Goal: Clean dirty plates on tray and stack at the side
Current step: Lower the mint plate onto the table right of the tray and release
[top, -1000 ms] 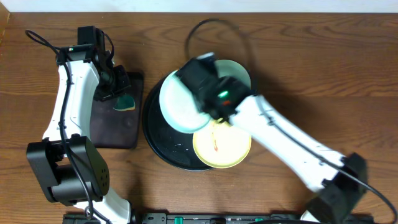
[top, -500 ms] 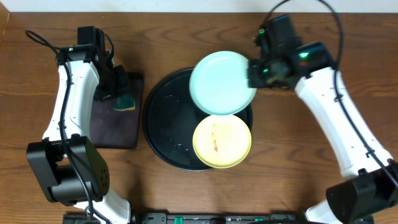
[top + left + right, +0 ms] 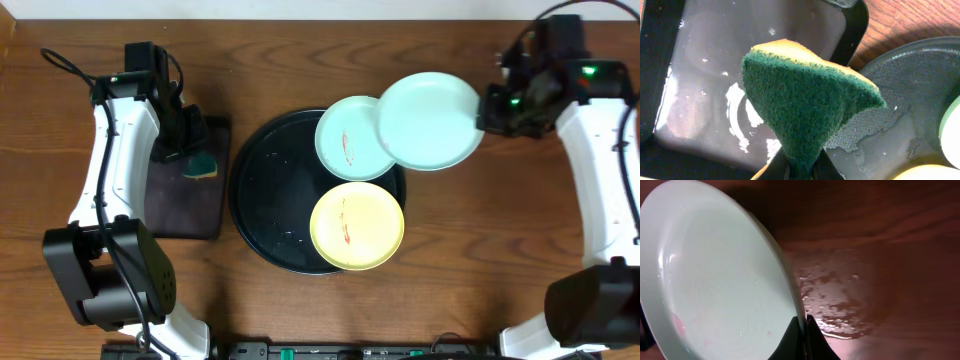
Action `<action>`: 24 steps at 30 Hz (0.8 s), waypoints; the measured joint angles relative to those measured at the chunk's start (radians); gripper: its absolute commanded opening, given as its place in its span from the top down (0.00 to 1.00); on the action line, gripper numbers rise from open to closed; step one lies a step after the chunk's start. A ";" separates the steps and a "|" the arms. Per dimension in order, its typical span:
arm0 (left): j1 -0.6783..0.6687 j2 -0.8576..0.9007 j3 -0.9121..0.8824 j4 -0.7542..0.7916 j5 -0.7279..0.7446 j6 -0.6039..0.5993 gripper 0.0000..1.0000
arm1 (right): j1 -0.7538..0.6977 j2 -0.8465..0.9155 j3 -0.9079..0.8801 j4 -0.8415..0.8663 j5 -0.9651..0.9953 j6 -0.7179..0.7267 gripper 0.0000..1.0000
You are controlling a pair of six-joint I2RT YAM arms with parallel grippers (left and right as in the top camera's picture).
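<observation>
Pale mint plastic: one mint plate (image 3: 428, 122) hangs outside the round black tray (image 3: 265, 205), over bare table (image 3: 300, 60) to the tray's upper right. In the overhead view its left edge overlaps the second mint plate (image 3: 347, 142).

The right gripper (image 3: 484, 112) is clamped on the plate's right rim. In the wrist view the two fingers (image 3: 796, 332) pinch that rim, and a wet patch (image 3: 840, 297) shows on the wood beyond.

The right arm runs up the table's right side, with the wrist turned inward toward the plate.

The second mint plate carries a red smear and lies on the tray's upper right. The yellow plate (image 3: 357, 226), also smeared, sits just below it and overhangs the tray's lower right rim.

The left arm reaches up the left side. The left gripper (image 3: 800, 167) is closed on a green-and-yellow sponge (image 3: 805, 100), held over the right part of the wet rectangular tray (image 3: 690, 75) — whether the sponge touches the tray cannot be told.
</observation>
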State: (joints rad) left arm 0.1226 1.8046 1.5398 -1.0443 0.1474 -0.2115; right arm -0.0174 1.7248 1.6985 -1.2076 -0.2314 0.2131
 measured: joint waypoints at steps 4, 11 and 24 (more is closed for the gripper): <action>0.000 0.000 0.000 0.000 0.000 0.000 0.93 | -0.077 -0.002 -0.016 0.004 -0.005 -0.010 0.99; 0.000 0.000 0.000 0.000 0.000 0.000 0.92 | -0.170 -0.008 -0.146 0.096 -0.005 -0.014 0.99; 0.000 0.000 0.000 0.000 0.000 0.000 0.93 | -0.188 -0.008 -0.528 0.397 0.077 0.005 0.99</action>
State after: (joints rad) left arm 0.1226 1.8046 1.5398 -1.0443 0.1474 -0.2115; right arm -0.2058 1.7164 1.1706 -0.8101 -0.1539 0.2184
